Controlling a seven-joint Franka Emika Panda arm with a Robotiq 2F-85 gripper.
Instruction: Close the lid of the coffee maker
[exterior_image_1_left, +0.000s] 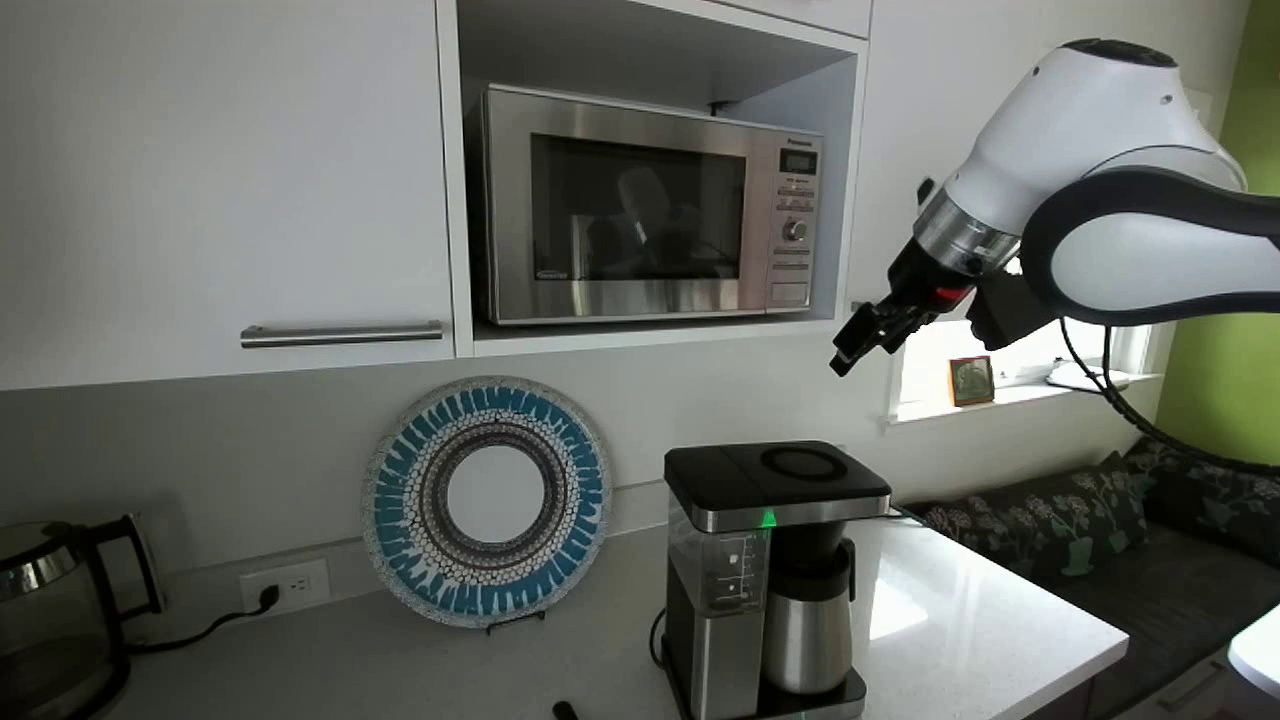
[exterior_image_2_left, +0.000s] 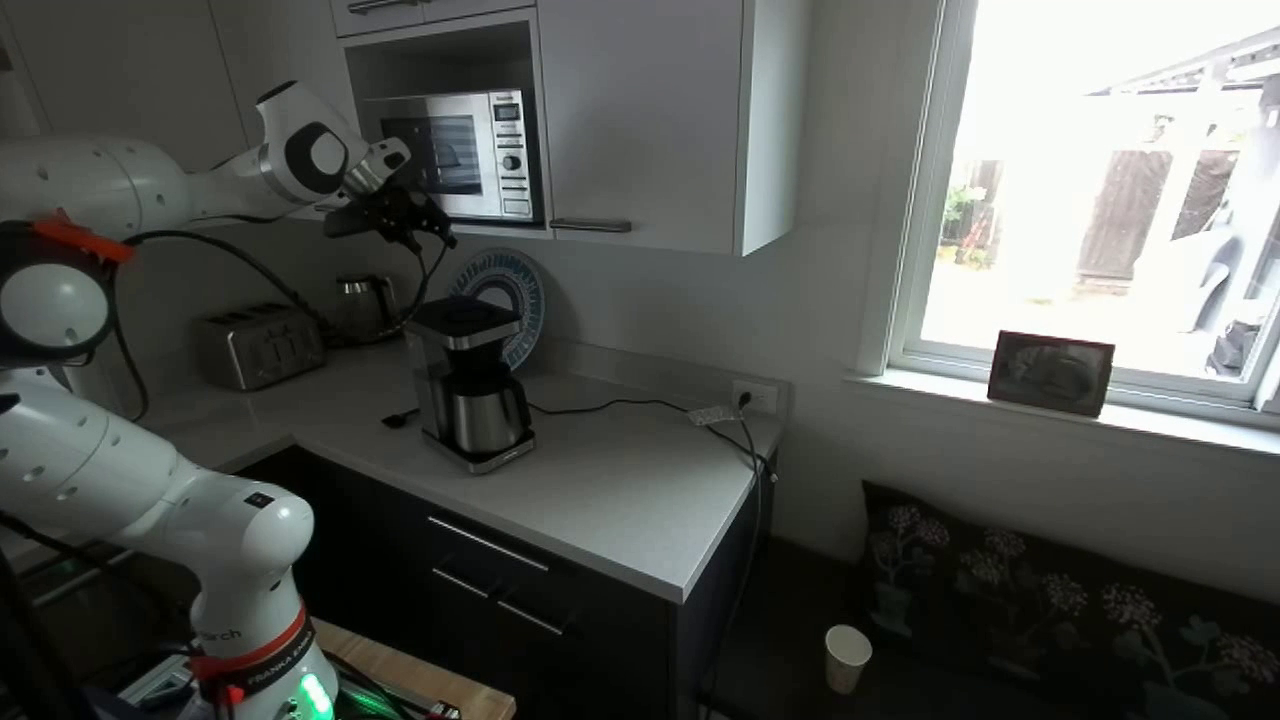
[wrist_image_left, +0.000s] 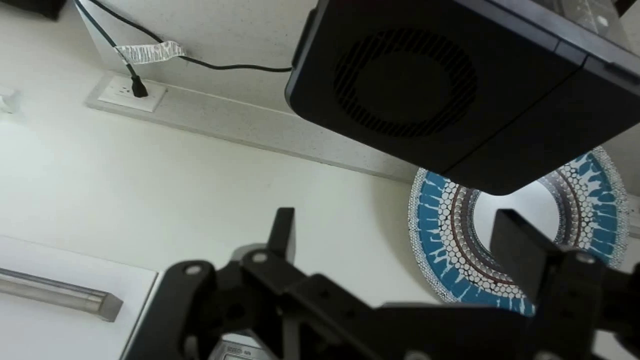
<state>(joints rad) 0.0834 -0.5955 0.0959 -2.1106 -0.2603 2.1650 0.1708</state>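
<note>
The coffee maker (exterior_image_1_left: 727, 660) stands upright on the counter. It also shows in an exterior view (exterior_image_2_left: 435, 390) and upside down in the wrist view (wrist_image_left: 405, 85). Its steel carafe (exterior_image_1_left: 808, 640) sits in place. The lid (exterior_image_1_left: 715, 470) appears as the black panel beside the ringed section of the top. It lies flat and level with it, also in the wrist view (wrist_image_left: 545, 135). My gripper (exterior_image_1_left: 850, 355) is above the coffee maker and apart from it, also in an exterior view (exterior_image_2_left: 435, 235). In the wrist view its fingers (wrist_image_left: 395, 215) are wide apart with nothing between them.
A microwave (exterior_image_1_left: 635, 210) sits in a cabinet niche above the counter. A round blue patterned plate (exterior_image_1_left: 400, 500) leans on the wall behind the coffee maker. A kettle (exterior_image_1_left: 60, 620) and a toaster (exterior_image_2_left: 260, 345) stand farther along. A power cord (exterior_image_2_left: 620, 403) runs to a wall outlet.
</note>
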